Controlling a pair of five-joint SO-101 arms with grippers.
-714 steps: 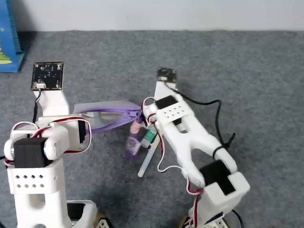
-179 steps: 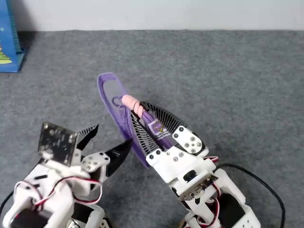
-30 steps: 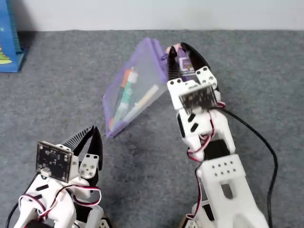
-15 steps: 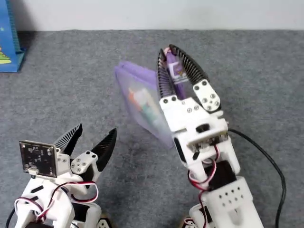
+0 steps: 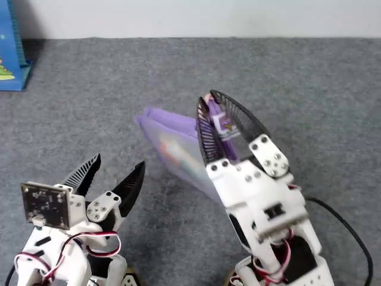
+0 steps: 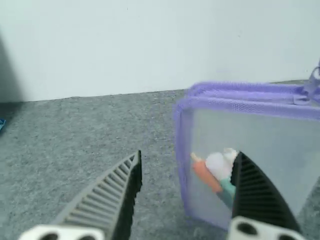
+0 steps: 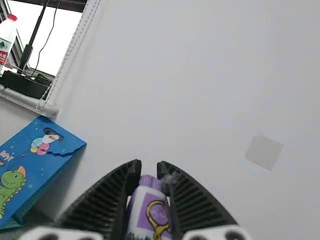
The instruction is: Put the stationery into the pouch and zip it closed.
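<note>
The translucent purple pouch (image 5: 175, 152) hangs off the table, tilted, with coloured stationery (image 5: 178, 156) blurred inside it. My right gripper (image 5: 209, 105) is shut on the pouch's upper edge by a purple labelled tube. The right wrist view shows the tube (image 7: 149, 207) pinched between the fingers of the right gripper (image 7: 148, 167). My left gripper (image 5: 119, 162) stands open near the table's front left, apart from the pouch. In the left wrist view the pouch (image 6: 255, 150) is ahead of the open left gripper (image 6: 188, 156), with an orange and a white item (image 6: 212, 167) inside.
Grey carpet (image 5: 309, 89) covers the table. A blue cartoon bag (image 5: 9, 53) leans at the far left against the white wall (image 5: 196, 18); the blue bag (image 7: 30, 170) is also in the right wrist view.
My right arm has lifted the pouch high up off the table. The left gripper opened and shifted slightly.
</note>
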